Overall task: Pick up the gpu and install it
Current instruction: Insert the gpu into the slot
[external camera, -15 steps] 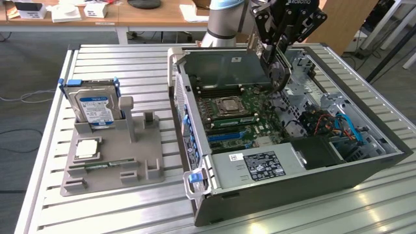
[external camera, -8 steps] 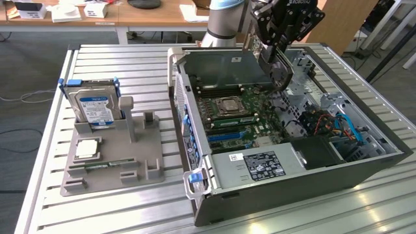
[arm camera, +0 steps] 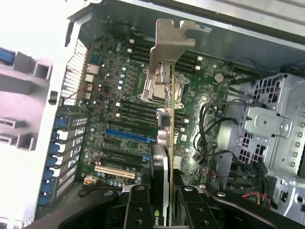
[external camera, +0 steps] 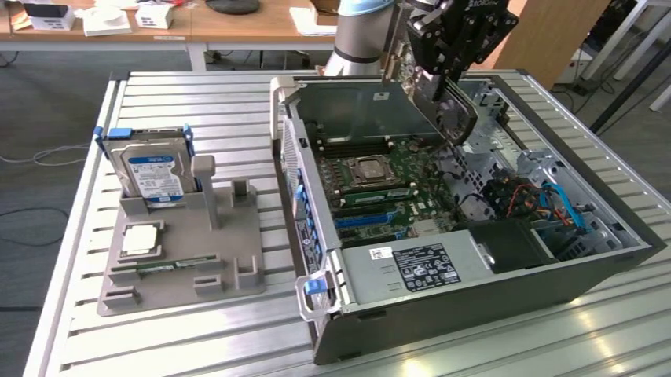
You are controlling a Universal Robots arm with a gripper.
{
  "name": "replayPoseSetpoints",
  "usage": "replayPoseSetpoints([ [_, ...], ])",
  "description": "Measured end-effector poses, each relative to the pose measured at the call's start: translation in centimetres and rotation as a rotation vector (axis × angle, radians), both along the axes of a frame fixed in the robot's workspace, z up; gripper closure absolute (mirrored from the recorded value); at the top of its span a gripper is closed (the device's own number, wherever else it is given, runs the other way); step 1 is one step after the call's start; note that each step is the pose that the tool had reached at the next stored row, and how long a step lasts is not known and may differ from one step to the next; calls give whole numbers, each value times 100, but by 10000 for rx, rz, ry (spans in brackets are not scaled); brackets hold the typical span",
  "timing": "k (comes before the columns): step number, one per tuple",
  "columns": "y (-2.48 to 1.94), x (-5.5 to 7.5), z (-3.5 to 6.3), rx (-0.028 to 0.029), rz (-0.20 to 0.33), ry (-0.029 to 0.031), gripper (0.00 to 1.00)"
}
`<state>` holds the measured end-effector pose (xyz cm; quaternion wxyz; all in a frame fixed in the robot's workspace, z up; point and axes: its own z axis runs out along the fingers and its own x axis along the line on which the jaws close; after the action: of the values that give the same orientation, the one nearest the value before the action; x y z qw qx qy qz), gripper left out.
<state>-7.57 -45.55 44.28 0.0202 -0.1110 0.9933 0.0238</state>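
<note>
1 gripper [arm camera: 164, 192] clamped on gpu [arm camera: 165, 71] — held edge-on over motherboard [arm camera: 114, 114] inside open case [external camera: 493, 294]

Slatted metal table [external camera: 157, 338] — bearing a grey fixture [external camera: 225, 243] and open computer case [external camera: 472, 306].

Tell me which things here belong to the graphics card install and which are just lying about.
Job: dark flat graphics card with silver end bracket, black gripper clamping it, open grey computer case, green motherboard.
Lying about: silver hard drive with blue-white label, narrow green memory stick, grey plastic parts stand.
</note>
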Motion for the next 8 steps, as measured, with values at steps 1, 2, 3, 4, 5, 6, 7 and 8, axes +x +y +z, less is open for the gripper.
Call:
replayPoseSetpoints([
  [1, 0, 0, 0, 0, 180, 0, 73],
  [2, 0, 0, -1, 0, 359, 0, 73],
  [3, 0, 0, -1, 0, 540, -1, 73],
  [4, 0, 0, -2, 0, 718, -1, 73],
  [5, 0, 0, -2, 0, 900, -1, 73],
  [6, 0, 0, -3, 1, 1084, -1, 73],
  [7, 0, 0, -3, 0, 1264, 0, 73],
  [8, 0, 0, -3, 0, 1455, 0, 73],
])
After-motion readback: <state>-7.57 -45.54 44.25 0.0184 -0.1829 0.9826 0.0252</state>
